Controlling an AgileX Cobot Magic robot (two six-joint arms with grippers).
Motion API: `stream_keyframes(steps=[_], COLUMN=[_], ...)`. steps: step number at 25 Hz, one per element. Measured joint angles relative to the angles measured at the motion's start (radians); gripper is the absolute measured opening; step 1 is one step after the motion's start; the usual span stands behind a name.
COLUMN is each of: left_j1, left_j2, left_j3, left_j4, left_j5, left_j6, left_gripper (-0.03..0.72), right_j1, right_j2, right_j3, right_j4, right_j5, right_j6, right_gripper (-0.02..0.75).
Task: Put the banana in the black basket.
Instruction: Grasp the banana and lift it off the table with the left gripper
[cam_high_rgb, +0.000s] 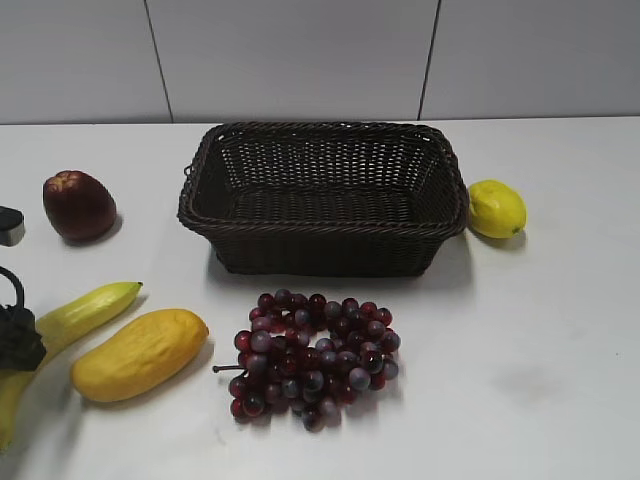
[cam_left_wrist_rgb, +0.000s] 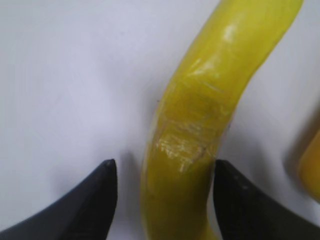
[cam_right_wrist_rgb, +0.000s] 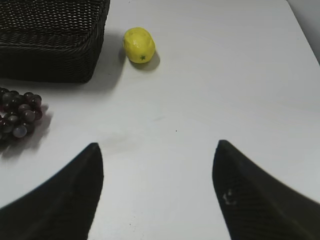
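The banana (cam_high_rgb: 85, 310) lies on the white table at the front left, long, curved, yellow-green. In the left wrist view the banana (cam_left_wrist_rgb: 200, 125) runs between my left gripper's (cam_left_wrist_rgb: 165, 172) two black jaws. The jaws are open. The right jaw is at the banana's side and a gap shows by the left jaw. In the exterior view the left gripper (cam_high_rgb: 15, 340) sits over the banana's lower part at the left edge. The black basket (cam_high_rgb: 320, 130) stands empty at the middle back. My right gripper (cam_right_wrist_rgb: 157, 160) is open and empty over bare table.
An orange-yellow mango (cam_high_rgb: 140, 352) lies just right of the banana; its edge shows in the left wrist view (cam_left_wrist_rgb: 311, 167). Dark red grapes (cam_high_rgb: 310, 355) lie in front of the basket. A lemon (cam_high_rgb: 496, 208) is right of the basket, a red apple (cam_high_rgb: 78, 205) to its left.
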Motion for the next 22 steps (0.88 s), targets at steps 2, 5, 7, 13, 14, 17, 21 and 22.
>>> stream_keyframes(steps=[2,5,7,13,14,17,21,22], left_j1=[0.0,0.0,0.0,0.0,0.0,0.0,0.0,0.0], left_j2=[0.001,0.015,0.029,0.063,0.071,0.086,0.086,0.086], left_j3=[0.0,0.0,-0.001,-0.001,-0.001,-0.001,-0.001,-0.001], left_j4=[0.001,0.002,0.003,0.006,0.006,0.006,0.006,0.005], left_j5=[-0.016,-0.033,-0.04,-0.059,-0.06,-0.062,-0.065,-0.066], left_j6=[0.0,0.0,0.0,0.0,0.0,0.0,0.001,0.001], left_gripper=[0.591,0.591,0.591,0.588,0.583,0.549,0.422,0.413], right_j1=[0.0,0.0,0.0,0.0,0.0,0.0,0.0,0.0], right_j2=[0.0,0.0,0.0,0.0,0.0,0.0,0.0,0.0], right_j3=[0.0,0.0,0.0,0.0,0.0,0.0,0.0,0.0], right_j4=[0.0,0.0,0.0,0.0,0.0,0.0,0.0,0.0], right_j5=[0.0,0.0,0.0,0.0,0.0,0.0,0.0,0.0], right_j6=[0.0,0.0,0.0,0.0,0.0,0.0,0.0,0.0], right_gripper=[0.518,0.518,0.518,0.518,0.518,0.518,0.518,0.518])
